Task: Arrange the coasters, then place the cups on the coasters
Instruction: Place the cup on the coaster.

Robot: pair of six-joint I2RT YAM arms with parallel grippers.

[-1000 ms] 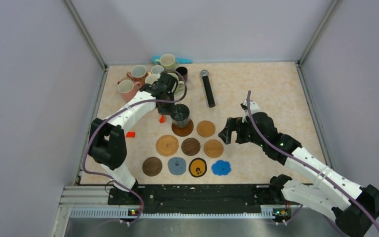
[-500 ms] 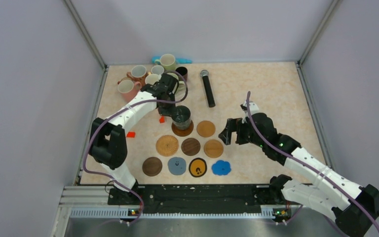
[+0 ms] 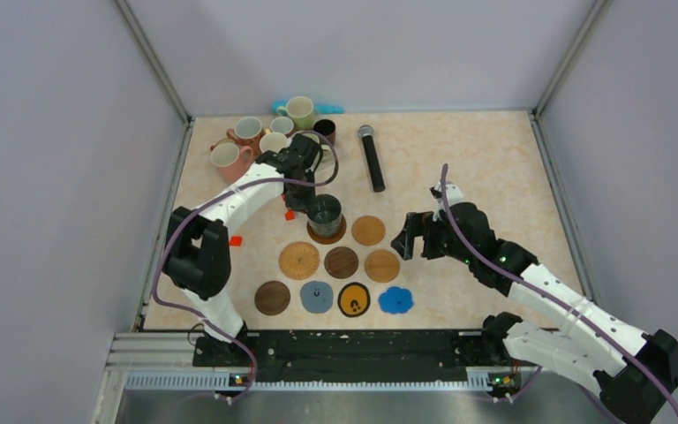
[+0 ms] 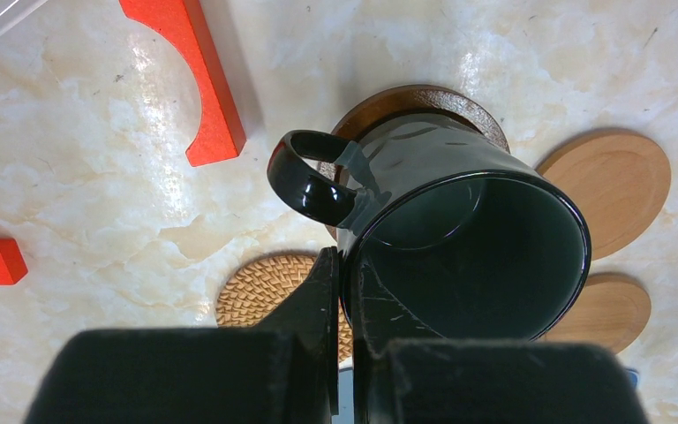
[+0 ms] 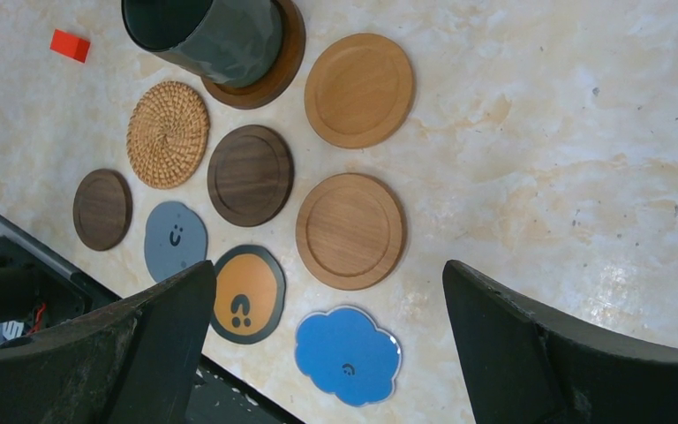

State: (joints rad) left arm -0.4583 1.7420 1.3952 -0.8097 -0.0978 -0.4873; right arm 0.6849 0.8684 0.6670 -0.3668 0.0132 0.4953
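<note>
Coasters (image 3: pixel 342 262) are being seen laid out in rows. One dark green cup (image 3: pixel 324 212) is being pinched by its rim in the closed left gripper (image 4: pixel 344 287), at the far dark coaster (image 4: pixel 424 95). The other cups (image 3: pixel 260 141) are being left clustered behind, and the right gripper (image 5: pixel 322 278) is being held wide and empty.

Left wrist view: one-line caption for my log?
Left hand, shut on the dark green cup's rim, holds it over a brown coaster.
</note>
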